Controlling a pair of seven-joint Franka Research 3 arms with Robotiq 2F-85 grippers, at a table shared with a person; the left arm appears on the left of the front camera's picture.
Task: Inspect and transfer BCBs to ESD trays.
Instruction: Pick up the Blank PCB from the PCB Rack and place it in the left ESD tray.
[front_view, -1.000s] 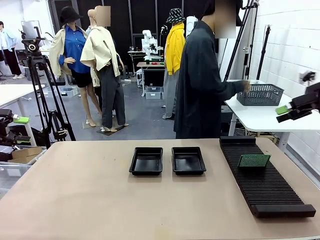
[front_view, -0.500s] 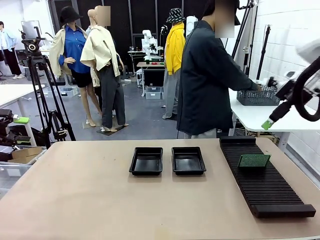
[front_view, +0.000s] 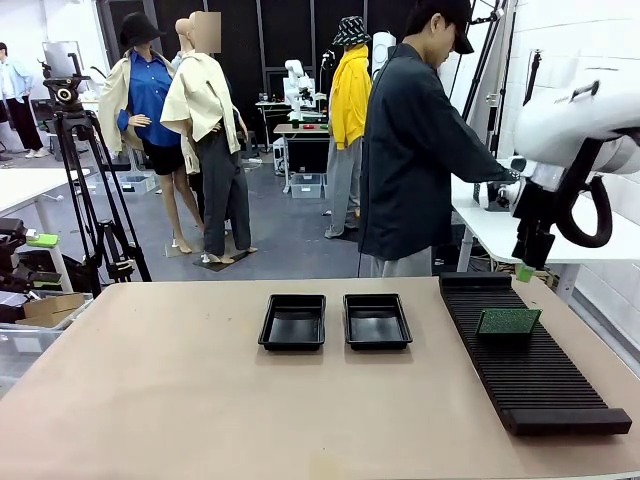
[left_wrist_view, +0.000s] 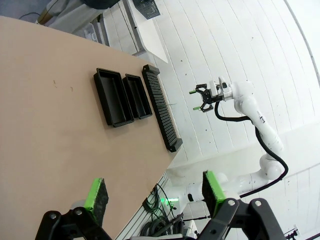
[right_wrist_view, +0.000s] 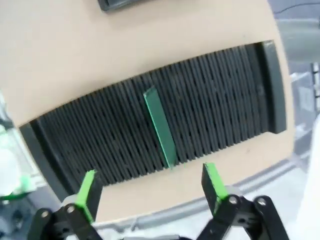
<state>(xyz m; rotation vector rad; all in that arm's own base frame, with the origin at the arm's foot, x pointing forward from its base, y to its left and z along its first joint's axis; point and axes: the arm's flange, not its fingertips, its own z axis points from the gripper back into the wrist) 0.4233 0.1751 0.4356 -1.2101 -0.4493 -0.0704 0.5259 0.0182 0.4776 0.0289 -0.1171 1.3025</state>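
The right pincer (front_view: 524, 268) hangs with its fingers pointing down over the far right corner of the counter (front_view: 180, 400), above the far end of the rack (front_view: 535, 370). Its jaws stand wide apart and hold nothing. In the right wrist view the pincer (right_wrist_view: 150, 187) looks straight down on the ribbed rack (right_wrist_view: 210, 115), and the circuit board (right_wrist_view: 160, 127) shows between its two green pads, well below them and untouched.

The left pincer (left_wrist_view: 154, 192) is also spread wide and empty. It is held beyond the counter's left edge, well apart from the trays, and the right pincer (left_wrist_view: 202, 97) shows far off beyond the rack (left_wrist_view: 160, 107).

The circuit board (front_view: 508, 321) stands on edge in a slot of the rack, leaning slightly, in the rack's far half. The rack lies along the counter's right edge, running from the far edge toward the near edge.

The left tray (front_view: 293, 325) and the right tray (front_view: 377, 322) sit side by side near the middle of the far edge, close together but not touching. Both are bare inside. In the left wrist view the left tray (left_wrist_view: 112, 97) and the right tray (left_wrist_view: 137, 95) lie just beside the rack.

A person (front_view: 410, 150) stands beyond the far edge, turned toward a side table to the right, one arm stretched toward it.
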